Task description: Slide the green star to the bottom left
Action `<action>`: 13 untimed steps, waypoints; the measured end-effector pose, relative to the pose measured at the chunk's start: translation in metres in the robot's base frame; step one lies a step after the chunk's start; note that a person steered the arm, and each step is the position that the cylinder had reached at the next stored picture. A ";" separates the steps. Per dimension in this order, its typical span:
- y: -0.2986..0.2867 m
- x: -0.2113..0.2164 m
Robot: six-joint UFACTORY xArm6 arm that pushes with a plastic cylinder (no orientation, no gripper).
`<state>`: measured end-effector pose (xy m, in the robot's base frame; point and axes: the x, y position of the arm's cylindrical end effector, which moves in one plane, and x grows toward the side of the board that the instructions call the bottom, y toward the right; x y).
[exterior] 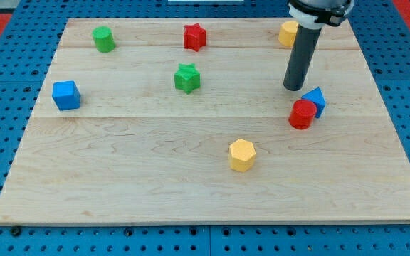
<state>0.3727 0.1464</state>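
The green star (pixel 187 77) sits on the desk (pixel 119 178) above centre, well apart from my tip (pixel 292 88), which rests just beside the blue block (pixel 315 100) and red cylinder (pixel 302 114). No gripper here, only a rod. Best to circle to the star's upper right, then push diagonally.

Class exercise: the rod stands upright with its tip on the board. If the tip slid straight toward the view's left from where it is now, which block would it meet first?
Probably the green star: my tip sits at about its height, though it may only graze its lower edge.
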 end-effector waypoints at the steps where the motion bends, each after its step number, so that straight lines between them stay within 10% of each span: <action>1: -0.003 -0.013; 11: -0.216 -0.021; 13: -0.311 0.060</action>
<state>0.4331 -0.1648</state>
